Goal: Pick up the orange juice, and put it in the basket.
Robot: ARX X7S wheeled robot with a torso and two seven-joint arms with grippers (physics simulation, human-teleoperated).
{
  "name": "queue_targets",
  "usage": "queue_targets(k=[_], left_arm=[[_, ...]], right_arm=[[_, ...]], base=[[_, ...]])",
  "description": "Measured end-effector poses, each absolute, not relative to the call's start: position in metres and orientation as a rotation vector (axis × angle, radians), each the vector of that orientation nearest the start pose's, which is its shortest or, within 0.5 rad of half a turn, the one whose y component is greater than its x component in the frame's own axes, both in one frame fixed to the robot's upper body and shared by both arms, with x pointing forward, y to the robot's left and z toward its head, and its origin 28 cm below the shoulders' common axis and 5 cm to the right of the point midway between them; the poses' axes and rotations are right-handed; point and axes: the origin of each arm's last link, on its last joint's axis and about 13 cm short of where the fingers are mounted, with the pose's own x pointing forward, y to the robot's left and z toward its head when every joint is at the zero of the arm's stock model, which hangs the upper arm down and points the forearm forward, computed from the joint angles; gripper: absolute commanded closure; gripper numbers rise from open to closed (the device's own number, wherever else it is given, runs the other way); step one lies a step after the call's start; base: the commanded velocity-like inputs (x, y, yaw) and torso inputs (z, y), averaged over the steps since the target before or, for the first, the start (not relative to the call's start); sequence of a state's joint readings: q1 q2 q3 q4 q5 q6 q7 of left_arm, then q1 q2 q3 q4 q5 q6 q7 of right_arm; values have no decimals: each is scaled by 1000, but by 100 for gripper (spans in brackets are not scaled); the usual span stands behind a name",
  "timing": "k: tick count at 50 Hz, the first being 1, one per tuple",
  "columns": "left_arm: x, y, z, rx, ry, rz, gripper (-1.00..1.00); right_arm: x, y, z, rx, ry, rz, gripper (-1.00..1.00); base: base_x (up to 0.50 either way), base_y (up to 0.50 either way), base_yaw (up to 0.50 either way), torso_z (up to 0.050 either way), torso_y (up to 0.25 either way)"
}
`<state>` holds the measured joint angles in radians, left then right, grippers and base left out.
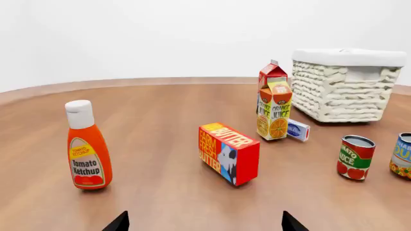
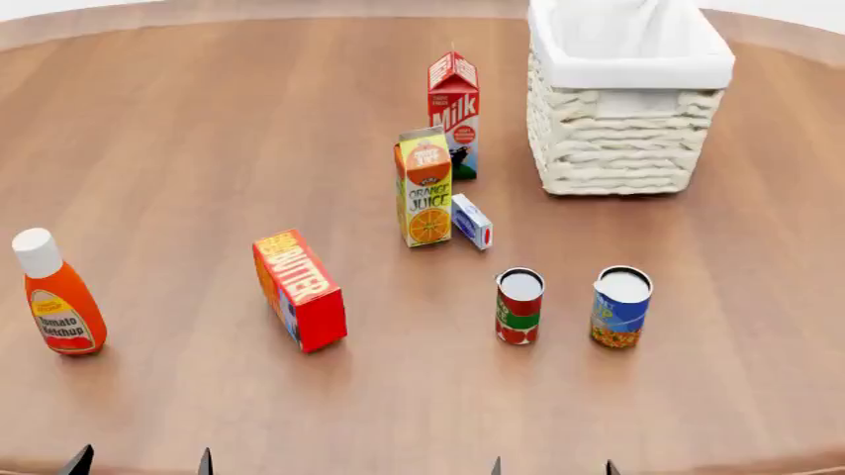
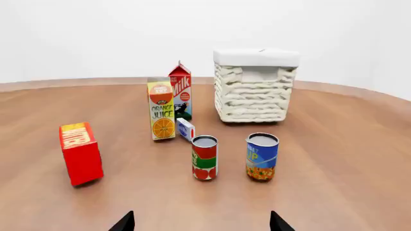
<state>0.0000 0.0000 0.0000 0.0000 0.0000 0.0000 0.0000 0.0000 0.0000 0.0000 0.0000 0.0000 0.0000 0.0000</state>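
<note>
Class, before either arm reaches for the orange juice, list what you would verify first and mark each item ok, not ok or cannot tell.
1. Orange juice upright on the table: ok.
2. Clear of neighbours: not ok; the milk carton stands behind, a small blue-and-white box beside it; contact cannot tell.
3. Basket open on top: ok.
4. Left gripper open, empty: ok.
5. Right gripper open, empty: ok.

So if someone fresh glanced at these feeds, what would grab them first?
Likely the big cream basket at the far right of the table, larger than everything else. Next, the yellow orange juice standing upright mid-table, just in front of the red milk carton, a small blue-and-white box beside it. Nearer, the red butter box and the ketchup bottle at far left stand out.
</note>
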Motion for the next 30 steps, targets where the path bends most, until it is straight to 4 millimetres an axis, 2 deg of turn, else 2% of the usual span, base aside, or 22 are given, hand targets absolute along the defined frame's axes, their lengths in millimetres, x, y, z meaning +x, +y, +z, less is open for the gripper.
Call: queue_targets(k=[16, 30], left_arm=[[211, 205, 13, 0, 0, 0, -100], [210, 205, 13, 0, 0, 0, -100]], right_arm=[[216, -97, 25, -22, -12, 12, -100], [219, -97, 29, -30, -17, 18, -100]], base=[[8, 0, 0, 0, 0], [164, 0, 0, 0, 0]])
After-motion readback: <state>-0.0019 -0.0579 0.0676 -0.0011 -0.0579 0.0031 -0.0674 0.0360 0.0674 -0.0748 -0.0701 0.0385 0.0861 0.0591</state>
